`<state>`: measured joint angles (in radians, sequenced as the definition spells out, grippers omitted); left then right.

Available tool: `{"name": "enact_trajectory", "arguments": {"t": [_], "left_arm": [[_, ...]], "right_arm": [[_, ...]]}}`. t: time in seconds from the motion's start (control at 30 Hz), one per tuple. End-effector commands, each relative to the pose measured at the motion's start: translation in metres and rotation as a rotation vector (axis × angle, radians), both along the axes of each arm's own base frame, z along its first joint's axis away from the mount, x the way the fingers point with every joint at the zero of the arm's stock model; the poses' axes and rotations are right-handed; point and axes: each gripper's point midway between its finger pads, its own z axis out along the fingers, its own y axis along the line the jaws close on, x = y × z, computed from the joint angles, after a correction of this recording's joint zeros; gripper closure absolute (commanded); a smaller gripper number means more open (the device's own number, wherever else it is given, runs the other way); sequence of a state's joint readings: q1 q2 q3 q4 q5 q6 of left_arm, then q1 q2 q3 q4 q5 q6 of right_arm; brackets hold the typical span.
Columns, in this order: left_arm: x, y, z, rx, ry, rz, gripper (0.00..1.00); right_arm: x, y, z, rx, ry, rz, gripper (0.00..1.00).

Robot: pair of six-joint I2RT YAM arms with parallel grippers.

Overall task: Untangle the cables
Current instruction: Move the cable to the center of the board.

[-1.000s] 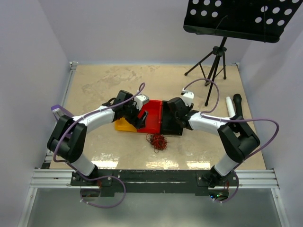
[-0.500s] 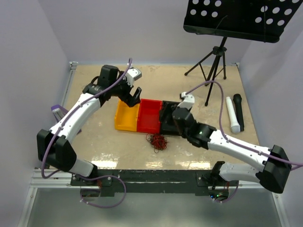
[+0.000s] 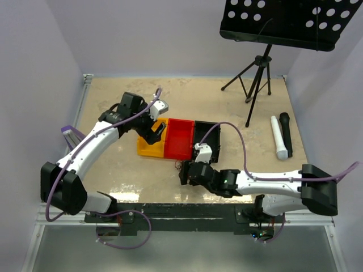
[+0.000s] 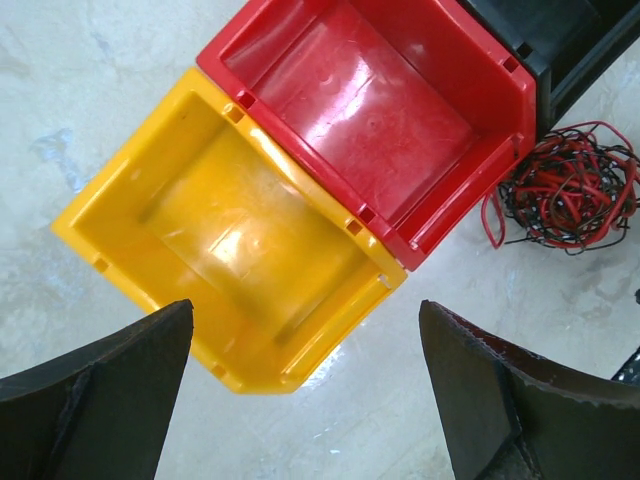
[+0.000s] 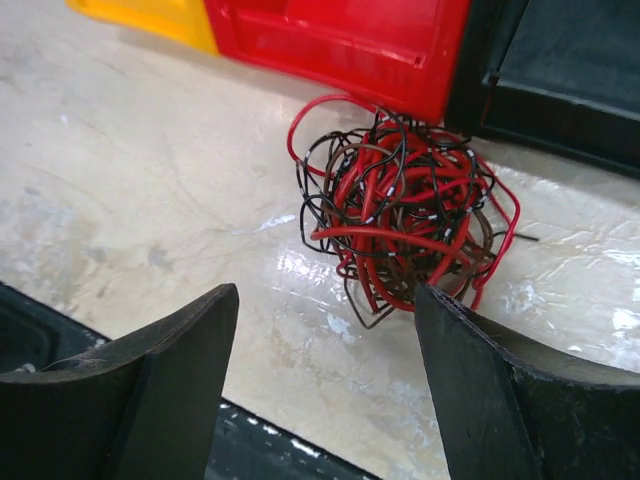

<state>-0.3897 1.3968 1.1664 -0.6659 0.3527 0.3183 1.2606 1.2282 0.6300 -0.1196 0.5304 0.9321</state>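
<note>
Red and dark hair-thin cables (image 5: 400, 215) are sitting in a springy, curly ball on the glossy beige table (image 5: 130, 180), centre-right of the right wrist view. They're just beside the red bin (image 5: 340, 50), maybe touching its wall, hard to tell. Bare tabletop is showing to their left. The right gripper (image 5: 325, 300) is hanging over them spread wide, gripping nothing. The left gripper (image 4: 305, 320) is hovering spread over the smooth yellow bin (image 4: 120, 215).
</note>
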Motion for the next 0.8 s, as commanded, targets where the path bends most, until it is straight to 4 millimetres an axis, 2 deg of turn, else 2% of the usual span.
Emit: {"name": "enact_trajectory", "arguments": {"t": [0.0, 0.23, 0.3, 0.4, 0.47, 0.53, 0.7, 0.77], "left_arm": [[0.003, 0.01, 0.031, 0.031, -0.129, 0.008, 0.0], [-0.017, 0.013, 0.049, 0.031, -0.197, -0.089, 0.0], [-0.03, 0.008, 0.051, -0.004, -0.23, -0.165, 0.0], [-0.048, 0.0, 0.047, -0.029, -0.268, -0.253, 0.0], [-0.06, -0.006, 0.043, -0.061, -0.26, -0.313, 0.0], [-0.07, -0.016, 0.041, -0.088, -0.25, -0.379, 0.0], [-0.086, -0.034, 0.01, -0.076, -0.153, -0.5, 0.0], [-0.092, -0.041, -0.002, -0.075, -0.114, -0.536, 0.01]], "right_arm": [[0.005, 0.013, -0.012, 0.034, 0.011, -0.056, 0.25], [0.012, 0.011, -0.035, -0.025, 0.002, -0.109, 0.33], [0.009, 0.006, -0.043, -0.038, 0.016, -0.122, 0.41], [-0.001, 0.0, -0.05, -0.042, 0.034, -0.119, 0.62], [-0.015, 0.003, -0.048, -0.029, 0.045, -0.086, 0.79], [-0.037, 0.009, -0.043, -0.013, 0.061, -0.035, 0.85], [-0.096, 0.021, -0.044, 0.0, 0.126, 0.096, 0.86], [-0.107, 0.023, -0.044, 0.004, 0.142, 0.115, 0.82]]}}
